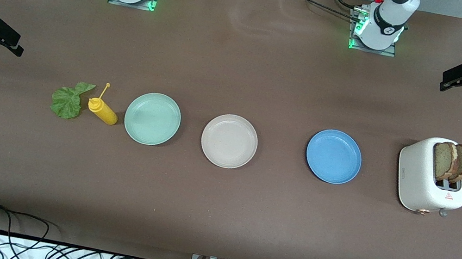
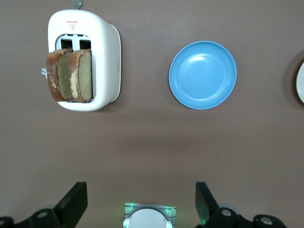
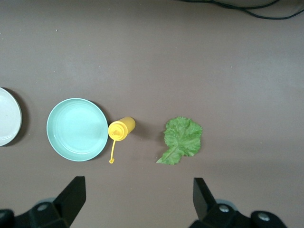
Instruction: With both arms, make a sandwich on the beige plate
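Beige plate [image 1: 229, 141] sits bare at mid-table, in a row between the mint-green plate [image 1: 152, 118] toward the right arm's end and the blue plate [image 1: 333, 156] toward the left arm's end. All three plates hold nothing.

Two bread slices [image 1: 453, 162] stand upright in the slots of the white toaster [image 1: 424, 180], just past the blue plate at the left arm's end. Lettuce leaf [image 1: 68, 100] lies flat on the table at the right arm's end, just beside the yellow squeeze bottle [image 1: 102, 111] — the bottle stands upright between leaf and mint-green plate.

Left gripper [image 1: 455, 78] hangs in the air over bare table at the left arm's end, fingers [image 2: 73, 202] spread wide, nothing between them. Right gripper [image 1: 6, 40] hangs over bare table at the right arm's end — fingers [image 3: 71, 197] likewise spread, holding nothing. Both arms wait.
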You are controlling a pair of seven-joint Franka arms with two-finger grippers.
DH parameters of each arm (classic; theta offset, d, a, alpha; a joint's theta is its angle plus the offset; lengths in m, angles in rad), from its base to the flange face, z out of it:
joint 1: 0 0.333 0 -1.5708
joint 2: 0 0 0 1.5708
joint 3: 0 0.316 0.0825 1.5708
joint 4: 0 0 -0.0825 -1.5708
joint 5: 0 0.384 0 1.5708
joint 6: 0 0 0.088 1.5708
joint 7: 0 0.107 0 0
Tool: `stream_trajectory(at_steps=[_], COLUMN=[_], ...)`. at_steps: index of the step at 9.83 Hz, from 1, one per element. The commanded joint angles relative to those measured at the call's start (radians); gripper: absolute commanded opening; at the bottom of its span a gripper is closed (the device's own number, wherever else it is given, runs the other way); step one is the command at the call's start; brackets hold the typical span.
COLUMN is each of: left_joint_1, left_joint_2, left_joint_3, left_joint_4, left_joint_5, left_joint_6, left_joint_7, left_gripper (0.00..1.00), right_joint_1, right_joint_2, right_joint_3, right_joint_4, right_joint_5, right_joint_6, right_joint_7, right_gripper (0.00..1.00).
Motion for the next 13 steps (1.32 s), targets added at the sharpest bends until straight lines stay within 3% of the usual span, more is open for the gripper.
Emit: stream_trajectory(at_steps=[1,13], left_joint_1=[0.011,0.034], left_joint_2=[0.022,0.036], left_joint_3=[-0.002,0.000], left_joint_4=[0.035,0.051], left_joint_5=[0.022,0.019], left_joint_6=[-0.001,0.002], left_joint_7=[0.021,0.025], left_gripper=[1.00,1.00], right_joint_1=[0.002,0.000], right_joint_2=[-0.009,-0.005], right_joint_3=[0.002,-0.003], right_joint_4=[0.006,0.007], right_joint_5=[-0.004,0.003], right_joint_6=[-0.001,-0.001], right_joint_7=[-0.003,-0.005], right_gripper=[1.00,1.00])
